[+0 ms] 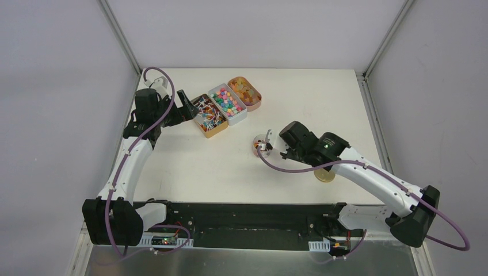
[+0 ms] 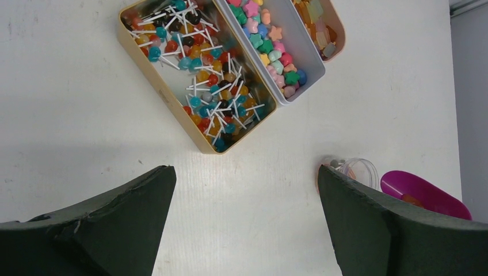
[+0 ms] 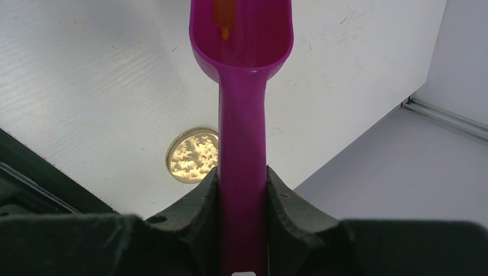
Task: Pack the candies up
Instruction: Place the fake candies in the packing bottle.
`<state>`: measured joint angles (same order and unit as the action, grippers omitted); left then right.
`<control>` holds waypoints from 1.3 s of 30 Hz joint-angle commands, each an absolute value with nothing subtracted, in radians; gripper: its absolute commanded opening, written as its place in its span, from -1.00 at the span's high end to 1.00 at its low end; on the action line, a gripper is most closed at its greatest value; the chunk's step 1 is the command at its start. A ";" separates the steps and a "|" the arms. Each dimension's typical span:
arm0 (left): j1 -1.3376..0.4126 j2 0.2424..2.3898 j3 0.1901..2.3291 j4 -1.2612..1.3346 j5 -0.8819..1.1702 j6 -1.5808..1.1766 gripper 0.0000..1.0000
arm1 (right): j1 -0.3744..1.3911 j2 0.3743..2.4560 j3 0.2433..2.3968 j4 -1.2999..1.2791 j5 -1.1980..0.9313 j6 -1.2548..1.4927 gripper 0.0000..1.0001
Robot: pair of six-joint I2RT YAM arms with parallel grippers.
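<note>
- The candies (image 1: pixel 226 104) lie in three long boxes side by side at 12 o'clock on the white table (image 1: pixel 190 167).
- The gold metal tin (image 2: pixel 167 98) holds round lollipops (image 2: pixel 214 79). Their white sticks point every which way.
- Right against it is the white plastic tray (image 2: pixel 296 34) of star and heart sweets, then the pink tray (image 2: pixel 343 31) of orange ones.
- From above, each box's long side runs from 11 o'clock to 5 o'clock.
- The left claw (image 2: pixel 244 172) is wide open with nothing in it. From above it is at 9 o'clock of the gold tin.
- The right claw (image 3: pixel 241 178) squeezes the handle of a purple-pink plastic scoop (image 3: pixel 241 86).
- In the right wrist view the scoop points to 12 o'clock. An orange candy (image 3: pixel 223 17) lies long-ways in its bowl.
- A small clear jar (image 2: pixel 359 169) is just beside the scoop.
- A round gold lid (image 3: pixel 193 155) lies flat on the table.
</note>
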<state>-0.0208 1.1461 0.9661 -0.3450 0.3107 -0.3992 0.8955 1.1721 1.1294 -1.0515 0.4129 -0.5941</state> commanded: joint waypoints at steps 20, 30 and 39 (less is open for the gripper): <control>-0.031 1.114 0.992 -0.345 0.278 -0.371 -0.98 | 1.052 1.357 1.309 -1.239 0.676 -0.534 1.00; -0.030 1.111 0.983 -0.324 0.321 -0.368 -0.86 | 1.063 1.319 1.342 -1.198 0.630 -0.521 1.00; -0.033 1.112 0.951 -0.221 0.517 -0.391 -0.72 | 1.063 1.234 1.350 -0.993 0.475 -0.491 1.00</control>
